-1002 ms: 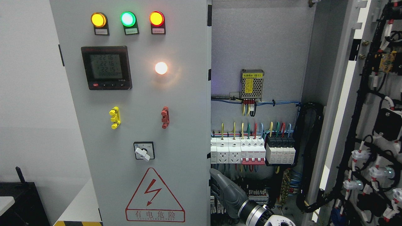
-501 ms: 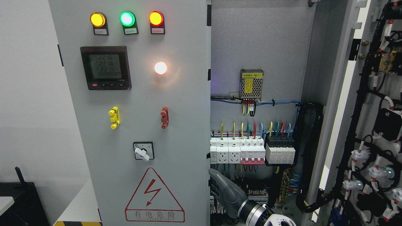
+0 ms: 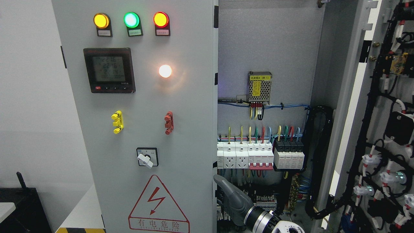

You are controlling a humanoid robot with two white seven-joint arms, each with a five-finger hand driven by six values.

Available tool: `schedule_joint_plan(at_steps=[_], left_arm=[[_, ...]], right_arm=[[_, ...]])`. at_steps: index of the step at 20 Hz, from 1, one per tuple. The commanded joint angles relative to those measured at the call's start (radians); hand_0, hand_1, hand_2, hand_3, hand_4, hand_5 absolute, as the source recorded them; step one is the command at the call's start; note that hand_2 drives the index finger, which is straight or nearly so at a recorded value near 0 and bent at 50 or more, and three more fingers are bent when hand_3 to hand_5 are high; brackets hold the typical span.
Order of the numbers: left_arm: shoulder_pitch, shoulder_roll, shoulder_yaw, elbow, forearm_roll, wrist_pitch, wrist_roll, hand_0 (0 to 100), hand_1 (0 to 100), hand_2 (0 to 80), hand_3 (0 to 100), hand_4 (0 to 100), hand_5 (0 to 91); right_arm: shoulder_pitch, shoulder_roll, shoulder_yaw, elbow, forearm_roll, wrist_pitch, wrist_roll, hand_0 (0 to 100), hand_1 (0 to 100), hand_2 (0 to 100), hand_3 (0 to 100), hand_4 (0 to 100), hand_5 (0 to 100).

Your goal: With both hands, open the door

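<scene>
The cabinet's left door (image 3: 181, 106) is grey and stands nearly closed, carrying three lamps, a meter (image 3: 109, 70), yellow and red handles and a rotary switch (image 3: 147, 157). The right door (image 3: 378, 129) is swung wide open at the picture's right, its wired inner side showing. My right hand (image 3: 231, 197), grey with a metal wrist, comes up from the bottom edge right of the middle. Its tip sits against the free edge of the left door, low down near the warning triangle (image 3: 158, 204). The left arm does not show.
Inside the cabinet are rows of breakers (image 3: 260, 157), a small power supply (image 3: 259, 86) and cable bundles (image 3: 318, 161) close behind my hand. A dark box (image 3: 19, 207) and a white ledge (image 3: 81, 213) sit at the lower left.
My right hand has crept a little to the left, against the left door's edge. The parts on the door's face have shifted by a few pixels.
</scene>
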Motion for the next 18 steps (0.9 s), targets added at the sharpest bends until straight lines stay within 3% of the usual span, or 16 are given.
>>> schedule_joint_plan(at_steps=[1,18], left_arm=[[0.0,-0.026,-0.009,0.0,0.0,-0.002,0.0,0,0,0.0,0,0,0.0],[0.0,-0.026,-0.009,0.0,0.0,0.0,0.0,0,0,0.0,0,0,0.0]], right_arm=[[0.001,0.023,0.0,-0.003,-0.007,0.001,-0.011,38,0,0,0,0,0],[0.024,0.021,0.01,-0.039,-0.078,-0.002,0.023,38,0,0,0,0,0]])
